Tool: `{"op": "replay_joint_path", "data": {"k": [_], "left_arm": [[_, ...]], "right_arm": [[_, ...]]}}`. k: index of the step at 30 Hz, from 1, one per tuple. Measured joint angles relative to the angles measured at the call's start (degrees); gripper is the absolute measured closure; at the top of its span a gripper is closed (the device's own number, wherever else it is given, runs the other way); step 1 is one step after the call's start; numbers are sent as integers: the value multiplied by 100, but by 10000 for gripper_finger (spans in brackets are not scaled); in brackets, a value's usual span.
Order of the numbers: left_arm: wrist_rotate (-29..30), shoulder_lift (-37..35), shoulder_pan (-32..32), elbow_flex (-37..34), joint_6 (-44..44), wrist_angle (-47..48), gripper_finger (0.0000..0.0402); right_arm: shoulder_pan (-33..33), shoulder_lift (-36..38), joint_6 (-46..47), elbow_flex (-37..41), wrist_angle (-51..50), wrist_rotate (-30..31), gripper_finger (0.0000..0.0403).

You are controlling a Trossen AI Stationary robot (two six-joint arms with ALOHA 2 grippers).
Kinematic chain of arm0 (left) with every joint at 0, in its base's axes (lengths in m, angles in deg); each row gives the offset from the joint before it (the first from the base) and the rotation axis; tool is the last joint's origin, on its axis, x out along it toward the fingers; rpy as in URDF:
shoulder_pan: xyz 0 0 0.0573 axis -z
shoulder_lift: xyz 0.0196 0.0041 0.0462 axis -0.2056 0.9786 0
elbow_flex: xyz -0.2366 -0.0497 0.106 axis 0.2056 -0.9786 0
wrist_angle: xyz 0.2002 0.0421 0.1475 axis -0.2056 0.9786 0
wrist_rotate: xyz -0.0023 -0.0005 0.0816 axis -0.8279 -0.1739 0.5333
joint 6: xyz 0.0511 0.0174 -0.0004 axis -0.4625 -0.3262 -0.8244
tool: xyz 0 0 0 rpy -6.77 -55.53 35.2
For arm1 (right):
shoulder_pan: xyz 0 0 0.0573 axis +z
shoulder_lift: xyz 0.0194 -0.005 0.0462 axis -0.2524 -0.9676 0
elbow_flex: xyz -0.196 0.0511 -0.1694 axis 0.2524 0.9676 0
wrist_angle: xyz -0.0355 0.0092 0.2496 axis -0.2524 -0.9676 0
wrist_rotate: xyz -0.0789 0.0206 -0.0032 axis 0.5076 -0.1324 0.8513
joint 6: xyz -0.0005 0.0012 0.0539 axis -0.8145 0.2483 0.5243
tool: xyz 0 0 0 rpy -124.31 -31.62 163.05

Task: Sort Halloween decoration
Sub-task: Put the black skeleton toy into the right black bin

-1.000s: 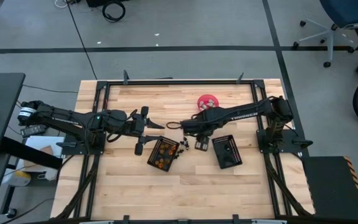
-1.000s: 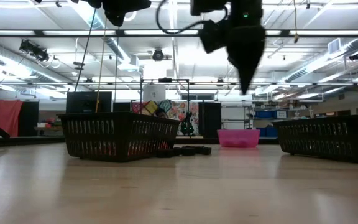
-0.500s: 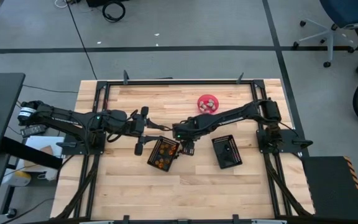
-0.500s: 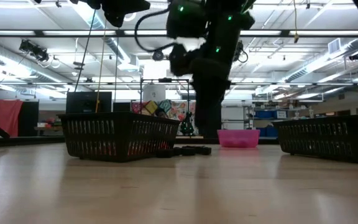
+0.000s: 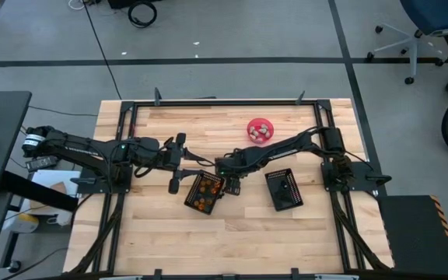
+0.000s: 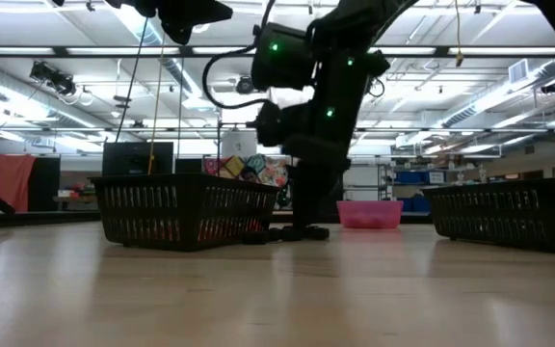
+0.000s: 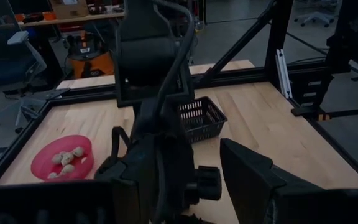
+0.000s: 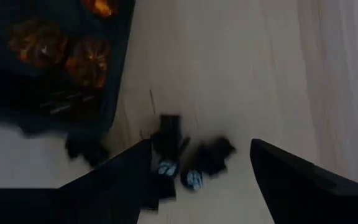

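- Right tool (image 8: 197, 165): fingers apart, lowered over black pieces (image 8: 194, 158) on the desk (image 5: 169, 233), beside the basket (image 5: 204, 192) of orange pieces (image 8: 82, 55).
- Left tool (image 5: 179, 162): fingers apart, near mid-desk.

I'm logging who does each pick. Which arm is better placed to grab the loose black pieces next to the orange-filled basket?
The right one. Its hand is open and down right over the black pieces beside the basket. The left hand hangs at that basket's far side, off the pile.
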Motion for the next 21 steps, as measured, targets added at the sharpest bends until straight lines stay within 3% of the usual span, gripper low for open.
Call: {"op": "replay_joint_path", "data": {"k": [9, 21], "left_arm": [[-2, -2, -2, 0, 2, -4, 246], [-2, -2, -2, 0, 2, -4, 246]], "right_arm": [[3, -95, 2, 60, 48, -2, 150], [5, -93, -153, 68, 47, -202, 283]]}}
